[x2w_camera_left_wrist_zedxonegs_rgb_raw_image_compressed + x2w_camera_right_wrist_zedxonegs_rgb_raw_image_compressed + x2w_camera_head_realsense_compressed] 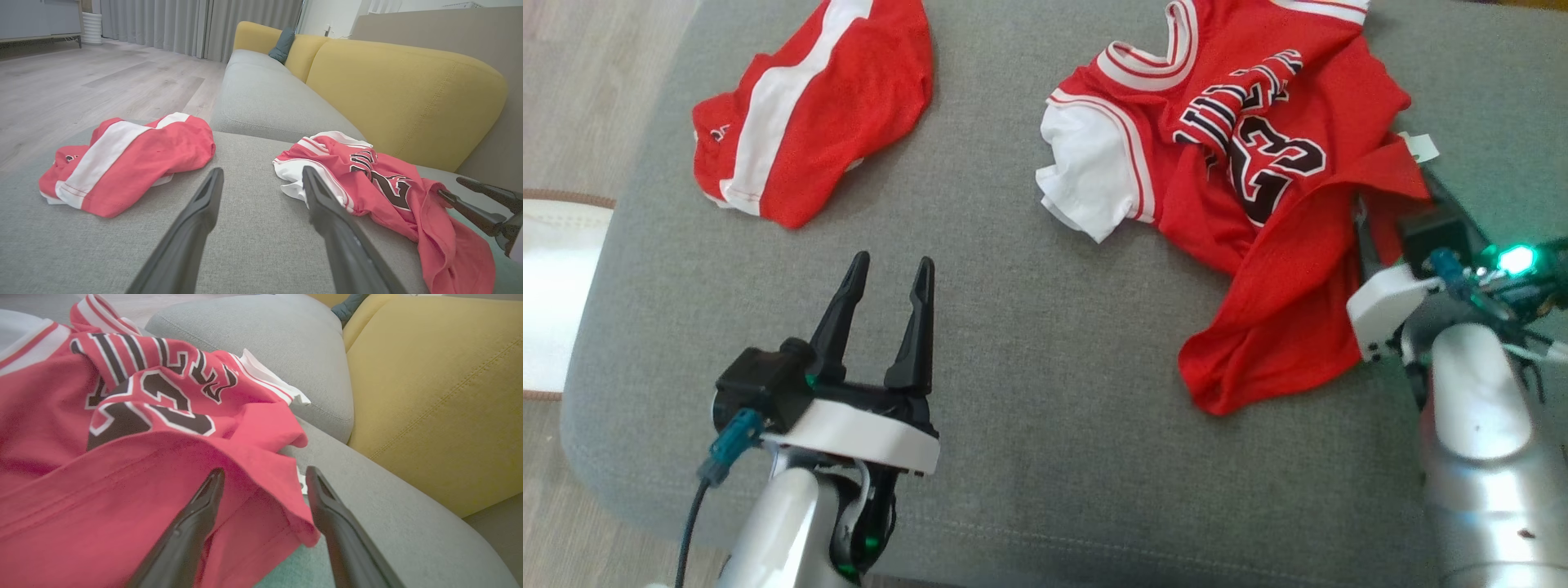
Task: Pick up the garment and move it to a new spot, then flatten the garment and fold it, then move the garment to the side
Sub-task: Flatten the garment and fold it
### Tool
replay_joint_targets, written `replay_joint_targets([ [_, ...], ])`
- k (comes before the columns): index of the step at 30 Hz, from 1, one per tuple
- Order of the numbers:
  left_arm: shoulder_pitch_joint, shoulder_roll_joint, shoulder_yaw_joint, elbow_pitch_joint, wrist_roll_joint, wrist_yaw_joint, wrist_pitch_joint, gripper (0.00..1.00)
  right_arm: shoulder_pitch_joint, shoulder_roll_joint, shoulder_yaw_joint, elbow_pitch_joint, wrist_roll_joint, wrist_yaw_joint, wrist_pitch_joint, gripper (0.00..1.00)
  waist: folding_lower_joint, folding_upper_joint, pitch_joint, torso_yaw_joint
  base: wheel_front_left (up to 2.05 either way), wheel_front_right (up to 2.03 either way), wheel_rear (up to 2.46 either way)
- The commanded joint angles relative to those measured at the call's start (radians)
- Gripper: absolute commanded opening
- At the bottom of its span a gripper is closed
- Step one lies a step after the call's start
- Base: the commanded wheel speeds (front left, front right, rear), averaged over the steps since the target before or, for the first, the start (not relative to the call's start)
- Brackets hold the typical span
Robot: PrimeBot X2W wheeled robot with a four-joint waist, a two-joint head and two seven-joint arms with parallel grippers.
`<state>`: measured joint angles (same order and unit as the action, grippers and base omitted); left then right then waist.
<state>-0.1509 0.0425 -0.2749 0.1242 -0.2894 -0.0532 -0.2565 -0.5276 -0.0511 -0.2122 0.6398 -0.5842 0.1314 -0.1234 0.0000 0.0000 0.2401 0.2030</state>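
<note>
Living room, yellow sofa (408, 94), curtains (163, 24), wood floor (81, 81)

Left gripper (891, 261): two long black tapered fingers (837, 314) above a white wrist plate (858, 437). Teal connector (734, 437) and black cable (690, 523) left of plate; silver forearm (776, 531) below it.

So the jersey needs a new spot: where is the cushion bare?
Bare: the strip between shorts and jersey, and the near middle beside the left gripper. Crowded: the right side, with jersey and right gripper.

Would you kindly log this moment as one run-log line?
left pincer: open, above grey cushion | right pincer: open, at jersey hem | shorts: lying apart
</note>
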Motion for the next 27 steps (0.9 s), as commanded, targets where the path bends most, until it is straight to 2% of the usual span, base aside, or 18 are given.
replay_joint_targets([
  [1, -0.037, 0.008, 0.031, -0.034, -0.006, -0.002, -0.005, 1.00, -0.051, 0.001, 0.012, -0.030, -0.012, -0.001, -0.007, 1.00, 0.0000, 0.0000, 0.008, 0.001, 0.00, 0.00, 0.00],
  [2, -0.039, 0.008, 0.031, -0.034, -0.007, -0.002, -0.005, 1.00, -0.061, 0.001, 0.003, -0.029, -0.019, -0.001, -0.009, 1.00, 0.0000, 0.0000, 0.013, 0.001, 0.00, 0.00, 0.00],
  [3, -0.042, 0.008, 0.031, -0.035, -0.007, -0.002, -0.005, 1.00, -0.072, 0.001, -0.009, -0.027, -0.026, -0.001, -0.008, 0.74, 0.0000, 0.0000, 0.019, 0.001, 0.00, 0.00, 0.00],
  [4, -0.044, 0.008, 0.032, -0.036, -0.008, -0.001, -0.005, 1.00, -0.082, 0.001, -0.020, -0.025, -0.034, -0.001, -0.009, 0.00, 0.0000, 0.0000, 0.024, 0.000, 0.00, 0.00, 0.00],
  [8, -0.048, 0.008, 0.032, -0.035, -0.012, -0.001, -0.005, 1.00, -0.124, -0.012, -0.067, -0.015, -0.055, -0.001, -0.007, 0.00, 0.0000, 0.0000, 0.040, -0.005, 0.00, 0.00, 0.00],
  [13, -0.053, 0.008, 0.035, -0.035, -0.015, -0.001, -0.005, 1.00, -0.184, -0.072, -0.131, 0.007, -0.055, -0.001, 0.001, 0.00, 0.0000, 0.0000, 0.050, -0.013, 0.00, 0.00, 0.00],
  [19, -0.059, 0.008, 0.039, -0.035, -0.017, -0.005, -0.005, 1.00, -0.275, -0.183, -0.168, 0.045, -0.028, -0.001, 0.030, 0.00, 0.0000, 0.0000, 0.058, -0.017, 0.00, 0.00, 0.00],
  [27, -0.074, 0.008, 0.034, -0.035, -0.016, -0.016, -0.005, 1.00, -0.434, -0.340, -0.112, 0.081, -0.033, -0.001, 0.088, 0.00, 0.0000, 0.0000, 0.097, -0.003, 0.00, 0.00, 0.00],
])
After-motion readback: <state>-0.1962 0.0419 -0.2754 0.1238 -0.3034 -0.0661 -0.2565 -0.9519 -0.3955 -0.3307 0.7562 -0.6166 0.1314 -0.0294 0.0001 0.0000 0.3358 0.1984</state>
